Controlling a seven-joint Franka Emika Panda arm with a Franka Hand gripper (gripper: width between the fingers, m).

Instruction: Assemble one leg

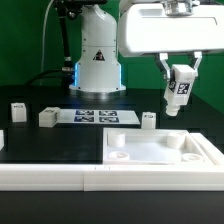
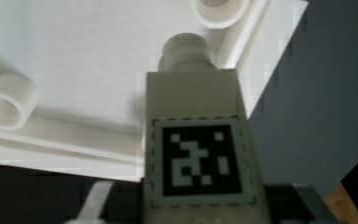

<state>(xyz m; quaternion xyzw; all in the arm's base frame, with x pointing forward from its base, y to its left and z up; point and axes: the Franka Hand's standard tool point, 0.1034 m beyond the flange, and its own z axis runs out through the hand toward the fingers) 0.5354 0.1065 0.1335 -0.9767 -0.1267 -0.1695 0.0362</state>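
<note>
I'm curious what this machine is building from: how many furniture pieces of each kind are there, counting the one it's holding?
Legs: 4 (held leg in the fingers; loose legs)
Panel: 1
Total: 5

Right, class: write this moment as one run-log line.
gripper: shut on the leg | the leg: in the air over the white panel | step: leg not yet attached
</note>
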